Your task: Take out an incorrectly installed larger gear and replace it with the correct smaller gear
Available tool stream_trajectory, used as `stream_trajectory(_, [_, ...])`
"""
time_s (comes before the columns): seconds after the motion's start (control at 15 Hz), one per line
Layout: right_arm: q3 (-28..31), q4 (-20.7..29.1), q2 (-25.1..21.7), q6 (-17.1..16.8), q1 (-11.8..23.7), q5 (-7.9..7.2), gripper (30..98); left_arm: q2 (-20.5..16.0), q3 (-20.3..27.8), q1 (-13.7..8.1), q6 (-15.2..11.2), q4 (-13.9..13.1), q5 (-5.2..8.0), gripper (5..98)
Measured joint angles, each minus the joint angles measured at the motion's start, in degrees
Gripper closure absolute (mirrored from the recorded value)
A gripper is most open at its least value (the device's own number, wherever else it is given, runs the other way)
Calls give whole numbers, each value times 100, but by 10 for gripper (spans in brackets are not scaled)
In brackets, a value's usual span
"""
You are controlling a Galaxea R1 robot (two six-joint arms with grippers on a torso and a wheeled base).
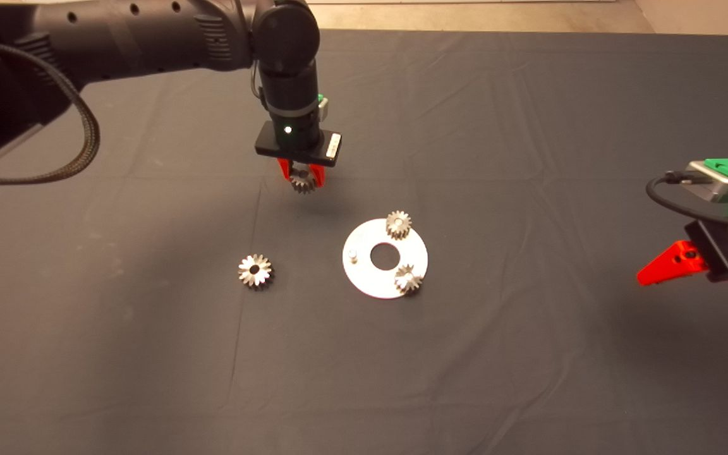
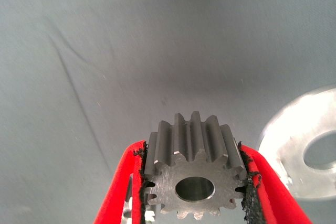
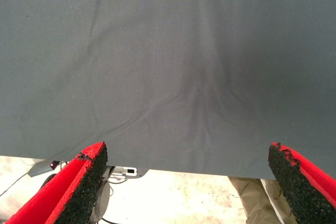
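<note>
One smaller gear (image 2: 194,182) clamped by its teeth in my left gripper (image 1: 301,174) above mat; stiff, slick steel, likely dense; right gripper (image 3: 189,182) parked, spread wide.

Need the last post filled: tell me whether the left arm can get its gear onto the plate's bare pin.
Probably yes: the left gripper holds the smaller gear above the mat, and nothing stands over the bare pin.

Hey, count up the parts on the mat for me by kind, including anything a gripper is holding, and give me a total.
Small short-toothed gears: 3 (one held, two on the disc)
Star-toothed gear: 1
Round metal disc: 1
Total: 5
</note>
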Motion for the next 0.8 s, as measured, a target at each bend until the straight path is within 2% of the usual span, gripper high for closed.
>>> stream_trajectory(0.2, [-34,0,0,-5,2,0,472,-3,232,-104,-161,-65,0,719])
stream_trajectory(0.47, [-256,0,0,-101,0,-2,472,3,945,-144,-709,-214,0,721])
stream_trajectory(0.8, [-234,0,-2,-111,0,-2,472,21,1641,-165,-1423,-221,6,723])
